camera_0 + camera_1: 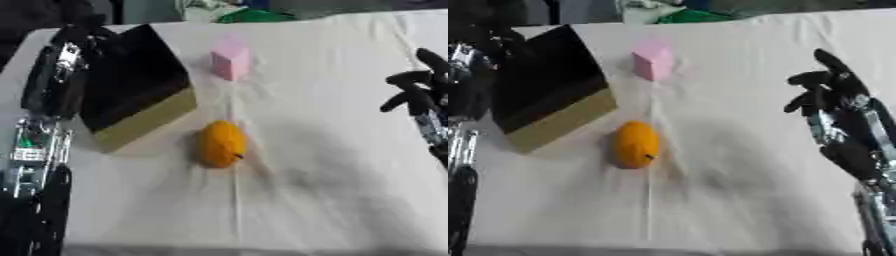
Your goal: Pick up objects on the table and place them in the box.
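Note:
An orange oval fruit (221,144) lies on the white tablecloth near the middle. Behind it stands a small pink carton (231,59). A black box with a tan side (136,86) sits at the left, tilted. My left hand (77,37) is at the box's far left corner, with the arm running down the left edge; its fingers are hard to make out. My right hand (826,85) hovers at the right, apart from all objects, fingers relaxed and holding nothing.
The white tablecloth (332,190) covers the table, with open room in front and to the right of the fruit. Green and white items (254,15) lie past the far edge.

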